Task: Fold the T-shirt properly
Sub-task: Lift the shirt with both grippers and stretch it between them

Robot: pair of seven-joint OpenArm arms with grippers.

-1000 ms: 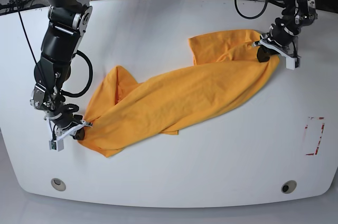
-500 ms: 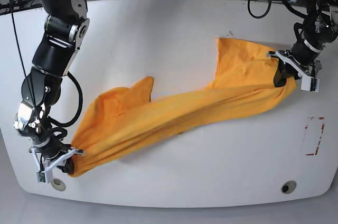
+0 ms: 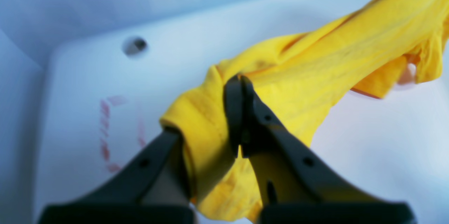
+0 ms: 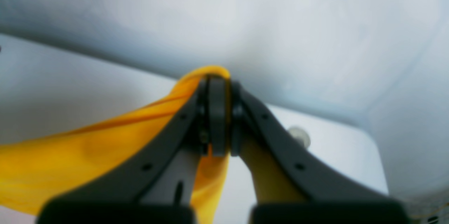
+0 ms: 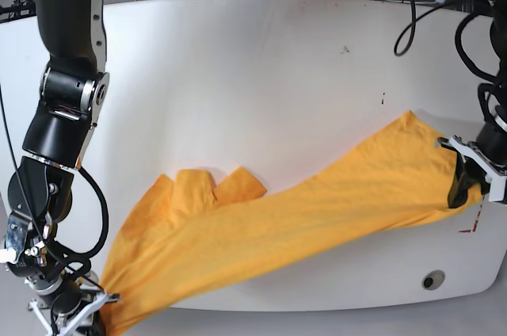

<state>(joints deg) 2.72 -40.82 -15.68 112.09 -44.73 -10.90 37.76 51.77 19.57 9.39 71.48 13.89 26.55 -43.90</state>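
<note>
Both pincers [image 5: 472, 181] [image 5: 83, 314], clamping the T-shirt [image 5: 269, 229], have dragged it nearer the table's [image 5: 238, 66] front edge.

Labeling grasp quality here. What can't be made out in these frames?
- Right gripper, base view: cut off by the bottom edge; fingertips unseen there.
- T-shirt collar and thread markings: not findable in any view; cloth is bunched and stretched.
- How many cloth layers the left gripper pinches: left wrist view is blurred, folds hide it.
- Red marking on the table: smeared in the left wrist view, partly behind the shirt in base.
</note>
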